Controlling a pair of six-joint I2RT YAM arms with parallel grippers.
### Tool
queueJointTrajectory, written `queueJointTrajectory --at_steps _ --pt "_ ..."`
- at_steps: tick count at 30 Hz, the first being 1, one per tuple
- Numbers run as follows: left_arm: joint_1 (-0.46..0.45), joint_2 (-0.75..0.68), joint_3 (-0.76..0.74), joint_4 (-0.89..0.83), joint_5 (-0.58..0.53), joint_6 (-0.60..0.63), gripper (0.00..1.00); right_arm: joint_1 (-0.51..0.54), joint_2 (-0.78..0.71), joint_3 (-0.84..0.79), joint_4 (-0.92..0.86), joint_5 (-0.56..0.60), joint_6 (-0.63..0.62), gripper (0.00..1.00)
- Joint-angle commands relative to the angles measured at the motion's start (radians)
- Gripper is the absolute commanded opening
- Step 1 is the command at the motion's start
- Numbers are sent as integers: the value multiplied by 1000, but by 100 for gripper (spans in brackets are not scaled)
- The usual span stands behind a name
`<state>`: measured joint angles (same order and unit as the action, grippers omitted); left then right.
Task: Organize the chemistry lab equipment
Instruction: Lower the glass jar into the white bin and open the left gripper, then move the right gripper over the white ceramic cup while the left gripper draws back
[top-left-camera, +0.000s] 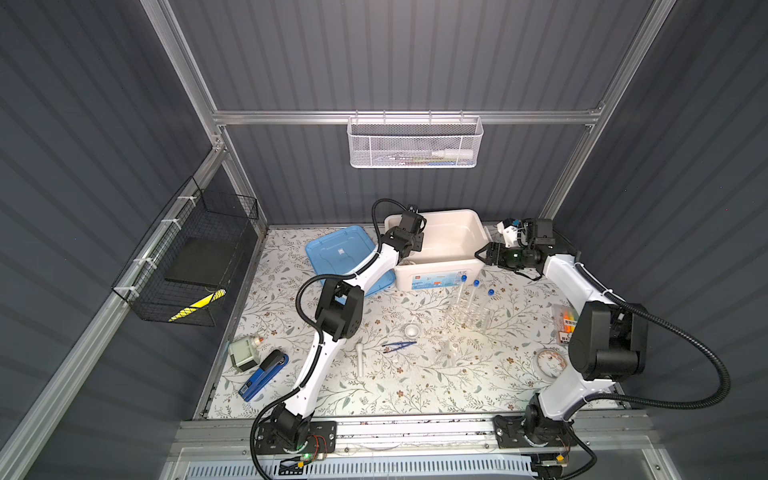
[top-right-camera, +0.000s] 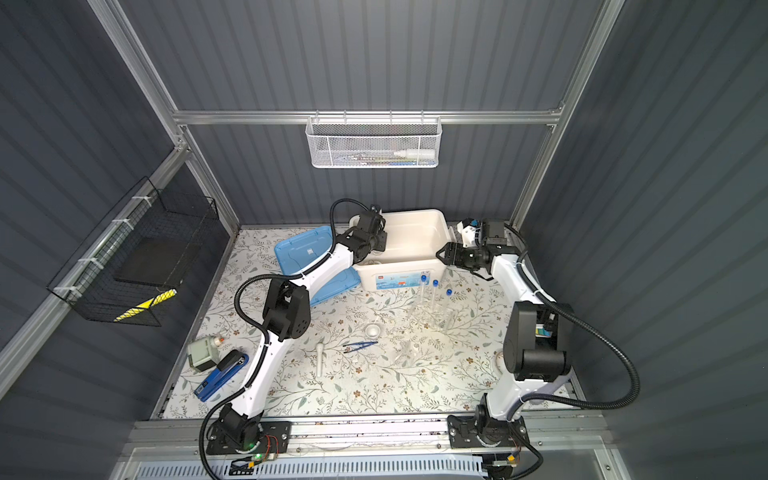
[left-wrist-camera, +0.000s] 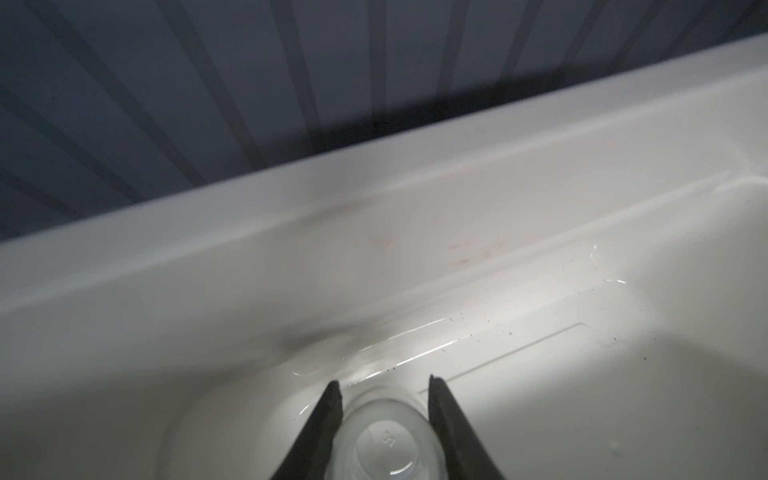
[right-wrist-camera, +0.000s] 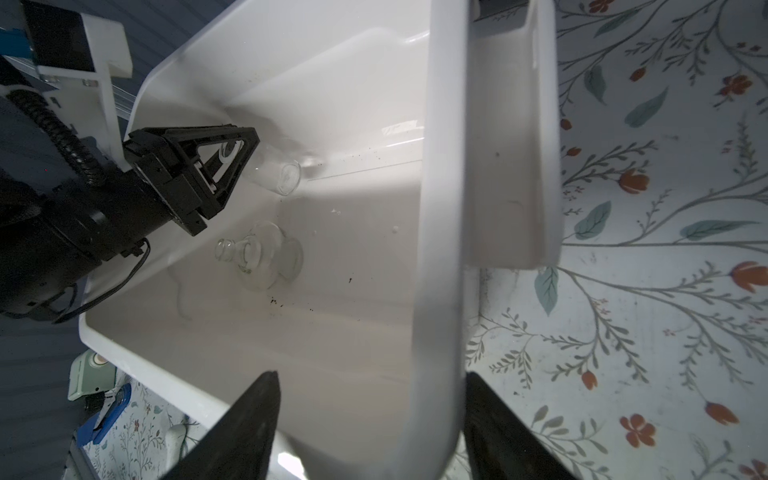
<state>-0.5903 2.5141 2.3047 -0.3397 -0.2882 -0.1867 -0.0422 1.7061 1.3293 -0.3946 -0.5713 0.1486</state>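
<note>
In both top views the left claw (top-left-camera: 409, 249) reaches down into the white bin (top-left-camera: 457, 232) at the back of the worktop (top-left-camera: 374, 390). The right claw (top-left-camera: 480, 253) sits at the bin's right rim. In front of the bin, blue-capped tubes (top-left-camera: 473, 291) stand in the rack (top-left-camera: 467, 318). Nearer the front, the bowl (top-left-camera: 412, 331), pestle (top-left-camera: 360, 357), tweezers (top-left-camera: 399, 345) and clear vessels (top-left-camera: 449, 353) sit apart from one another.

From the left wrist, the left claw (left-wrist-camera: 384, 384) has a clear flask (left-wrist-camera: 386, 440) between its fingers, inside the bin (left-wrist-camera: 540, 395). The fingers seem pressed on its sides, though the frame cuts them off.

From the right wrist, the left claw (right-wrist-camera: 243, 158) holds that flask (right-wrist-camera: 276, 174) tilted above the bin floor. The other flask (right-wrist-camera: 257, 257) stands upright on the floor, apart from it. The right claw (right-wrist-camera: 370, 378) has its jaws wide apart, straddling the bin (right-wrist-camera: 440, 208) wall and clamping nothing.
</note>
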Motion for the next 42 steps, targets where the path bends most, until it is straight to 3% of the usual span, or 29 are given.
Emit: queueJointTrajectory --at_steps 1,13,26,34,42 --pt "3 17 -1 -27 -23 18 38 4 -42 7 -19 15 -14 73" --pt "3 -3 -17 -30 -27 16 51 2 -95 8 -32 76 -2 90" --pt "3 -135 -79 35 3 15 99 5 -281 -56 -111 210 -3 97" --pt "-6 -257 -163 100 39 32 100 44 -417 -96 -182 315 -24 96" --pt "-11 -378 -235 93 76 36 100 224 -521 -119 -272 486 -60 92"
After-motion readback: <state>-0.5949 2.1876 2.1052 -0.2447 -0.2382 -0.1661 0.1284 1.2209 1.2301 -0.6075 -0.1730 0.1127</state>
